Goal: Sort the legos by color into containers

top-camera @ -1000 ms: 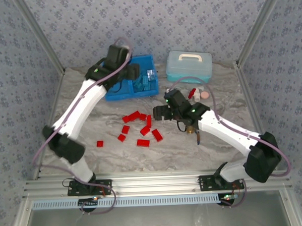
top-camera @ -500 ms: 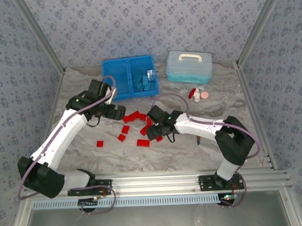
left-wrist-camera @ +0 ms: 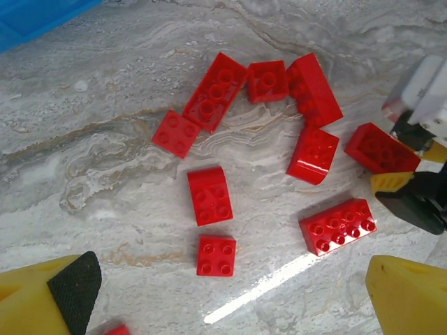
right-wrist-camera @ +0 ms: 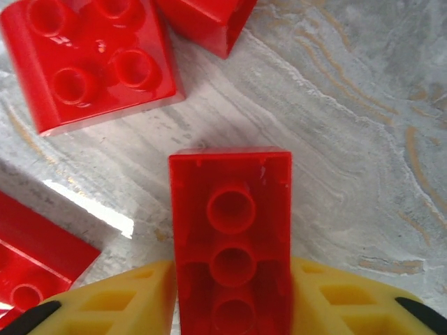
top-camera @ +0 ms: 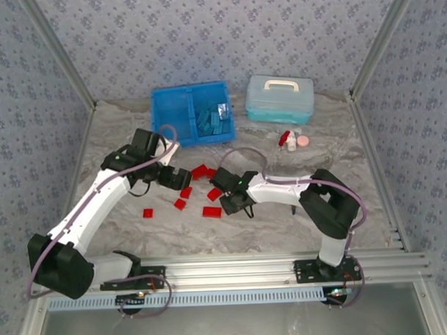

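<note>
Several red legos [top-camera: 212,211] lie loose on the marble table between my two grippers. My right gripper [right-wrist-camera: 232,296] is shut on one long red lego [right-wrist-camera: 230,209], underside toward the camera, with a yellow finger [right-wrist-camera: 133,300] pressed to each side. From above, that gripper [top-camera: 227,194] sits low at the right of the pile. My left gripper [left-wrist-camera: 223,300] hangs open and empty above the pile, over a small square red lego [left-wrist-camera: 216,255]; from above it [top-camera: 175,176] is at the pile's left. The blue tray [top-camera: 157,111] at the back holds light blue legos [top-camera: 211,121] in its right container.
A pale lidded case [top-camera: 280,96] stands right of the tray. A red-and-white bottle [top-camera: 286,139] and a small pink disc [top-camera: 303,141] lie in front of it. One lone red brick [top-camera: 148,213] lies left of the pile. Patterned walls close in the back and sides.
My left arm has swung from over the tray down to the red pile, jaws now wide. My right gripper has moved left into the pile and closed on a red lego.
</note>
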Robot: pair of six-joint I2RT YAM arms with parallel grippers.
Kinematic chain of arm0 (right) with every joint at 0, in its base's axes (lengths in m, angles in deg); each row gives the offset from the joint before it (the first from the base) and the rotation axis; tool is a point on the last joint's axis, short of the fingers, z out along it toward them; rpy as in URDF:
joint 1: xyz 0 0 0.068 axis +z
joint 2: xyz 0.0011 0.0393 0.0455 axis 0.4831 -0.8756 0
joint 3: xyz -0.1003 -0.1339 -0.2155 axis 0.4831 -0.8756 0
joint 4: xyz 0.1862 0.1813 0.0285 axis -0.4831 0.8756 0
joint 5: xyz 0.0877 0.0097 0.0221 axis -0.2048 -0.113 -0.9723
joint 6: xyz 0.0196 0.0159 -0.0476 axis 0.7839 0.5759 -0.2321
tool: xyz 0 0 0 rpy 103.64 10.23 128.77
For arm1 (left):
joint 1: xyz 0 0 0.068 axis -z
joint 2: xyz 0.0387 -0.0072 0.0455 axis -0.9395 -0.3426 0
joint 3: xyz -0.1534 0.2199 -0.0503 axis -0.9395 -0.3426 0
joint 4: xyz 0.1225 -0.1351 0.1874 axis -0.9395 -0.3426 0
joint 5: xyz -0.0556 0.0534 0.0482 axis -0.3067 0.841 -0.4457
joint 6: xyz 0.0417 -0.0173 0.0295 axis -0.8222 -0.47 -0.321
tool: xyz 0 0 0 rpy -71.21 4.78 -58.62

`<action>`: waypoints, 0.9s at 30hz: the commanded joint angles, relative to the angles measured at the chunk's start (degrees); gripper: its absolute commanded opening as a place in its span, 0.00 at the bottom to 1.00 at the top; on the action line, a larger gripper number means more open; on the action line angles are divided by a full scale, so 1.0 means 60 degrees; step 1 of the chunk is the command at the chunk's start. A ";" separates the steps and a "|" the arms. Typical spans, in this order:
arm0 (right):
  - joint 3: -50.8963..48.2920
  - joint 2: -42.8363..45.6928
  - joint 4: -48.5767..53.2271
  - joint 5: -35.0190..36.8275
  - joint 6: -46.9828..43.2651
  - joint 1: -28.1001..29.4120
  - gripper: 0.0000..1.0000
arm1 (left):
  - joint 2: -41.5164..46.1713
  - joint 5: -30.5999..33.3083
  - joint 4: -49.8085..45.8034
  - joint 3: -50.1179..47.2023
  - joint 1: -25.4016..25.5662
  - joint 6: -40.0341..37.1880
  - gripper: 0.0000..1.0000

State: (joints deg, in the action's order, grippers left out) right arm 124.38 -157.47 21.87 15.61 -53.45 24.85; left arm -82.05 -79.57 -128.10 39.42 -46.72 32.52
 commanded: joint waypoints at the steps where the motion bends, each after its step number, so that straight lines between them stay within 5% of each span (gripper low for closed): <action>1: 0.0210 -0.0100 0.0263 0.0450 0.0107 0.0035 0.39 | 0.0542 -0.0093 0.0498 -0.0180 -0.0036 -0.0101 0.99; 5: 0.0482 0.0103 0.0456 0.0591 0.0150 0.0020 0.30 | 0.0903 0.0509 0.0718 -0.0305 -0.0076 0.0018 0.99; 15: 0.2969 0.1058 0.0005 0.0876 -0.0418 -0.0149 0.30 | 0.3114 0.1222 0.2292 -0.1069 -0.0952 0.0515 0.99; 27: 0.9802 -0.3956 -0.0626 0.0405 -0.0475 -0.0705 0.30 | 0.4601 0.1729 0.2727 -0.1711 -0.1755 0.0823 0.99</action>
State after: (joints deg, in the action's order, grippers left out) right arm 176.57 -174.54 16.16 18.30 -55.62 21.28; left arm -55.21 -70.59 -113.24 29.80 -56.90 36.83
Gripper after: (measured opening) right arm 0.325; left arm 0.993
